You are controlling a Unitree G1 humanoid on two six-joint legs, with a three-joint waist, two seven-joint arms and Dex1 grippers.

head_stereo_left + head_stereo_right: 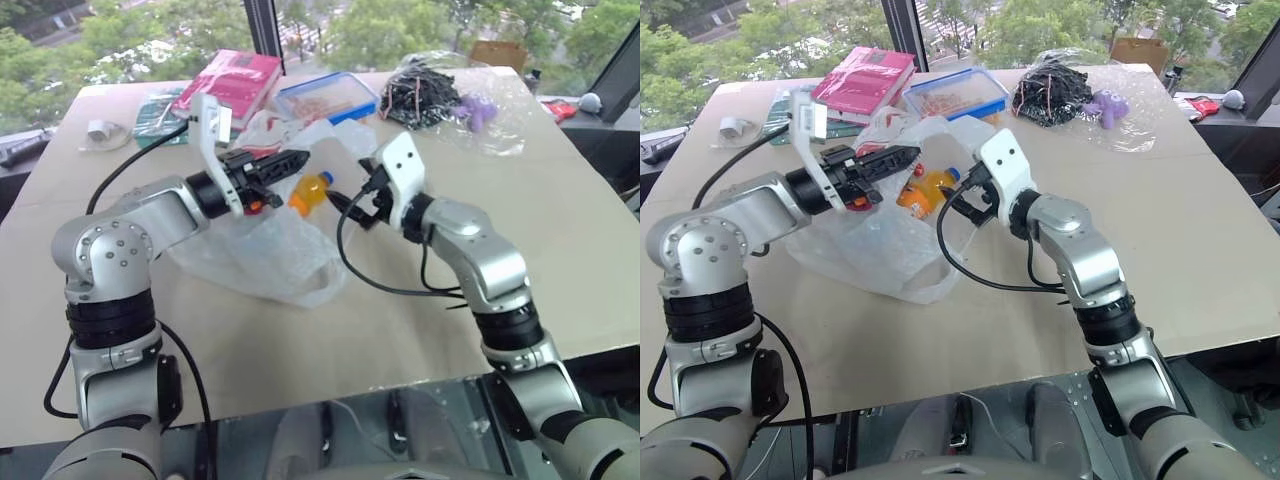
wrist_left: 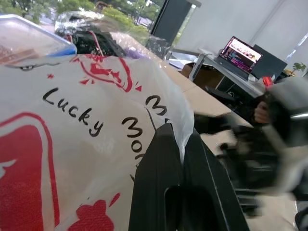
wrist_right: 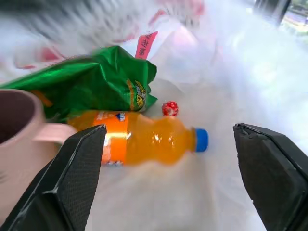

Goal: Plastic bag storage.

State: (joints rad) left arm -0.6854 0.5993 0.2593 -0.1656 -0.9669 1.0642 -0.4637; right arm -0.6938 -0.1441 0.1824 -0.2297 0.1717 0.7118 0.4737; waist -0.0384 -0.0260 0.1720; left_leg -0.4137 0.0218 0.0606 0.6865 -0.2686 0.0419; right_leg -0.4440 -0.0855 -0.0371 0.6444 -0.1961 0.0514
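While the plastic bag (image 1: 265, 255) lies crumpled mid-table (image 1: 560, 230) between both arms, left claw (image 1: 290, 160) is clamped on its upper edge, holding the mouth up. Right claw (image 1: 345, 197) sits at the bag opening, jaws spread wide, gripping nothing. Inside the bag: orange soda bottle (image 3: 144, 139) with blue cap on its side, green snack packet (image 3: 96, 84) touching it, pink mug (image 3: 21, 130) beside both. Behind the bag: pink book (image 1: 232, 80), clear box with blue rim (image 1: 325, 97), clear bag of black bits (image 1: 430, 90).
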